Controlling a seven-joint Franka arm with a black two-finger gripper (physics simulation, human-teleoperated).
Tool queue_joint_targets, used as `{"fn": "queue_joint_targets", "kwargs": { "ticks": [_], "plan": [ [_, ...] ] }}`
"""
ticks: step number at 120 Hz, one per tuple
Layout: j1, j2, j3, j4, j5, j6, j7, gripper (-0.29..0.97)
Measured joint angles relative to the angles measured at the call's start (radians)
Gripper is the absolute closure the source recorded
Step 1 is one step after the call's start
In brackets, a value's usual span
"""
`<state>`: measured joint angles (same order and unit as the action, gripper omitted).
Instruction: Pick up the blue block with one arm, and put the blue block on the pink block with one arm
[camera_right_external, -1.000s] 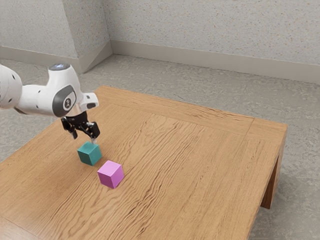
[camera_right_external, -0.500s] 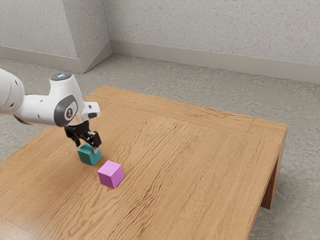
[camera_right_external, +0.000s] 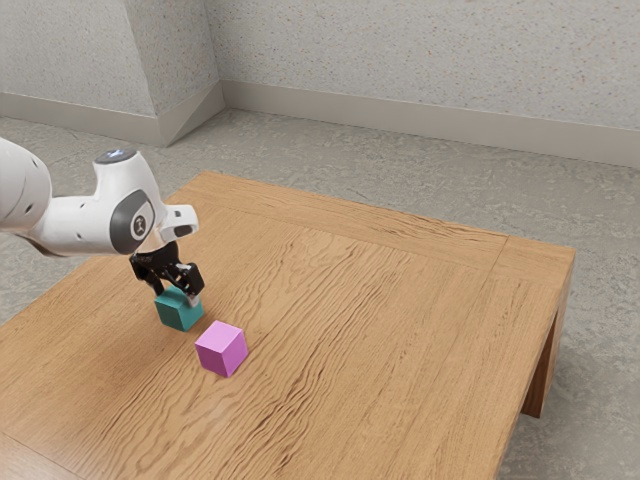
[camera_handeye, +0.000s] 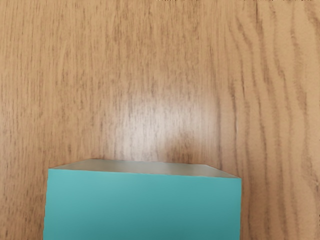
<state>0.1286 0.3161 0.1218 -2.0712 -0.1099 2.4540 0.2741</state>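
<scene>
Reaching in from the exterior view's left, one white arm (camera_right_external: 90, 222) is cut off by the picture's edge at nine o'clock, so its base is out of sight. Its black gripper (camera_right_external: 178, 292) points down and sits right over the blue block (camera_right_external: 178, 316), covering that block's top. Whether the jaws are clamped on the block or only stand beside it, I cannot tell. The blue block, teal in shade, sits on the table (camera_right_external: 400, 300), toward the tabletop's nine o'clock side. At about four o'clock from it, near but apart, lies the pink block (camera_right_external: 221, 348). That makes two blocks, one of each colour, on one wooden table. The table's near corner is cut off at the lower edge, and one leg (camera_right_external: 540, 370) shows at four o'clock in the view. A grey floor (camera_right_external: 350, 150) and a speckled wall (camera_right_external: 420, 50) lie behind. In the wrist view the blue block (camera_handeye: 142, 205) is just under the hand, cut off by the frame, with the table (camera_handeye: 150, 75) and its wood grain beyond it.
</scene>
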Motion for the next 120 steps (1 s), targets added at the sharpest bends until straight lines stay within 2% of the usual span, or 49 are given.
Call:
{"fn": "queue_joint_targets", "kwargs": {
  "ticks": [19,36,120],
  "plan": [
    [0.0,0.001,0.005,-0.001,-0.054,0.001,0.039,0.08],
    [0.0,0.001,0.007,-0.002,-0.076,0.001,0.074,0.11],
    [0.009,0.001,0.009,-0.002,-0.084,-0.005,0.217,0.28]
  ]
}}
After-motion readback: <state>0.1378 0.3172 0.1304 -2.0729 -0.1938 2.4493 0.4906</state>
